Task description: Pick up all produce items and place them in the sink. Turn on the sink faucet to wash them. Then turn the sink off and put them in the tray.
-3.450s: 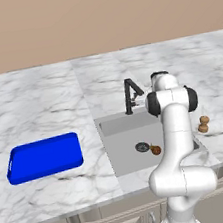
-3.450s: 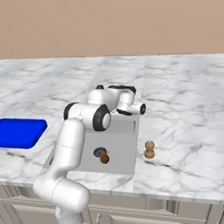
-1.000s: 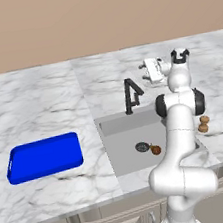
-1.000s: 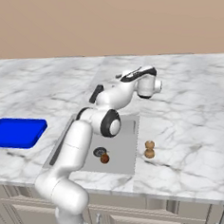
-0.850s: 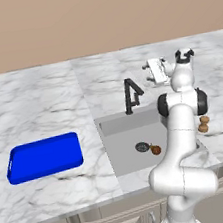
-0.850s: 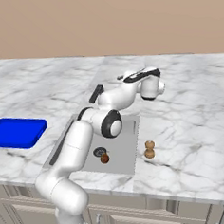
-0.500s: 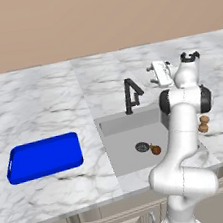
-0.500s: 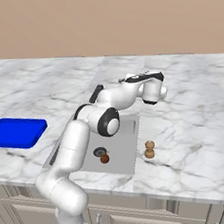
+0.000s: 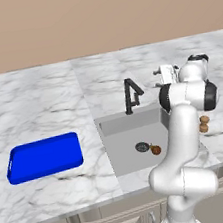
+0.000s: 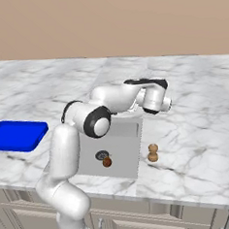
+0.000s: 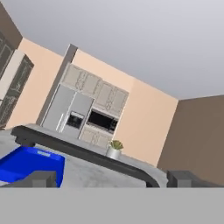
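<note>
My gripper [image 11: 111,177] hovers above the counter right of the sink [image 9: 132,153], jaws spread wide, holding and touching nothing. One orange-brown produce item [image 9: 156,150] lies beside the drain; one tan item stands on the counter just right of the basin. Risk, as I judge it: descending carelessly, I could clip the black faucet [image 9: 130,96] or knock over the tan item. The blue tray [image 9: 44,157] waits well to the left.
</note>
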